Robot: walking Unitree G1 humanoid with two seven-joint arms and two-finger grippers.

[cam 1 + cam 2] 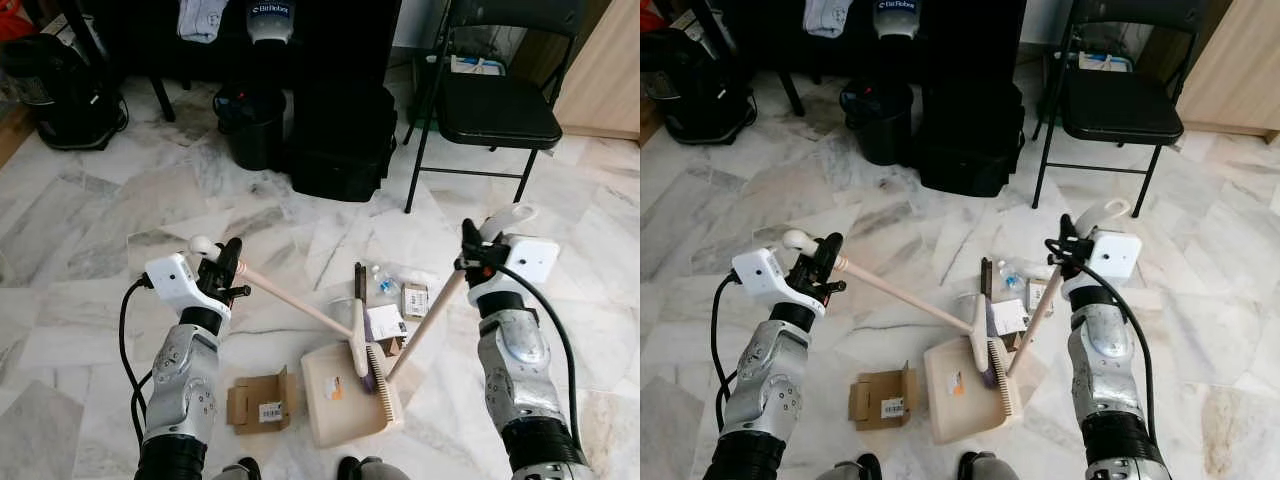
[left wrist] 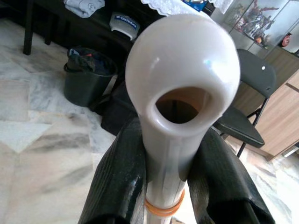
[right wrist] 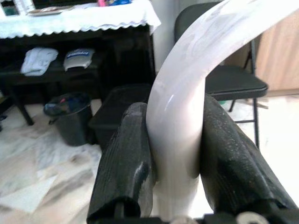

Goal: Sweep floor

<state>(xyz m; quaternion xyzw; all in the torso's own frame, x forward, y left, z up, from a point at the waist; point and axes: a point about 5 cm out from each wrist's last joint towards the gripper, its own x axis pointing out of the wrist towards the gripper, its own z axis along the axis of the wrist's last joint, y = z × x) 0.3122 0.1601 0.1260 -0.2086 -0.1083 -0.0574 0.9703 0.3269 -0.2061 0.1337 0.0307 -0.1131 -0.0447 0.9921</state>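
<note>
Head stereo pair is looking forward and down from above at the marble floor [image 1: 90,200]; both eyes are sharing one scene, slightly offset, with the folding chair [image 1: 497,105] and black bin [image 1: 252,125] along the top. Left wrist cam is sitting very close behind the left gripper [image 2: 170,154], facing along its fingers. Right wrist cam is doing likewise at the right gripper [image 3: 175,154]. All four are catching chair and bin.
</note>
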